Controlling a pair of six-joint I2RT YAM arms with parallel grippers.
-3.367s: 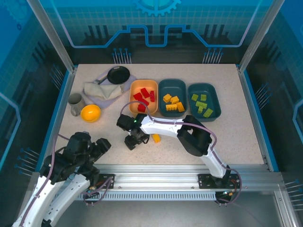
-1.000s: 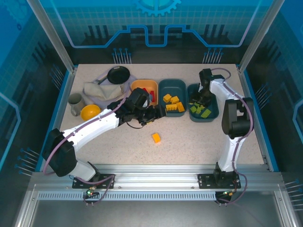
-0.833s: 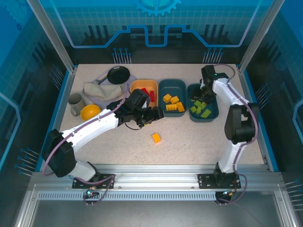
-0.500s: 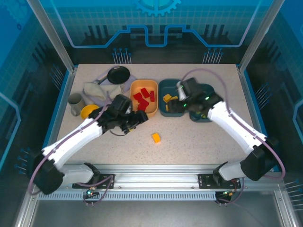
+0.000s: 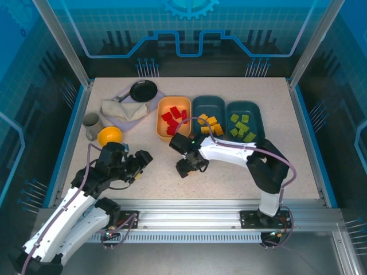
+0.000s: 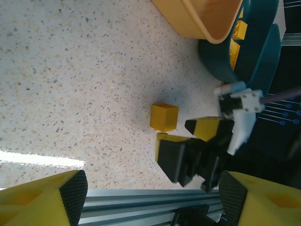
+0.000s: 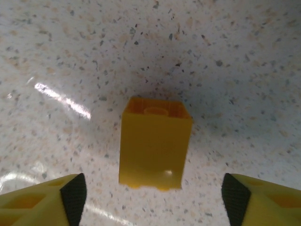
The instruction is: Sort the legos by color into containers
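A loose yellow lego (image 7: 155, 143) lies alone on the speckled table, and it shows in the left wrist view as well (image 6: 164, 116). My right gripper (image 7: 153, 195) hovers open just over it, one finger on each side, not touching; from above it stands mid-table (image 5: 186, 166). My left gripper (image 5: 137, 164) is open and empty at the near left, pointing toward that brick. The orange-yellow container (image 5: 174, 130) holds red legos (image 5: 174, 116). The middle teal container (image 5: 207, 103) holds yellow legos (image 5: 210, 125). The right teal container (image 5: 244, 106) holds green legos (image 5: 243, 127).
A grey cup (image 5: 90, 125), a small yellow bowl (image 5: 109, 136), a crumpled cloth (image 5: 123, 109) and a black dish (image 5: 143, 90) sit at the back left. The metal rail (image 5: 189, 206) runs along the near table edge.
My right arm swung from the green tray to the loose yellow lego and its jaws widened. My left arm pulled back from the orange-yellow tray to the near left.
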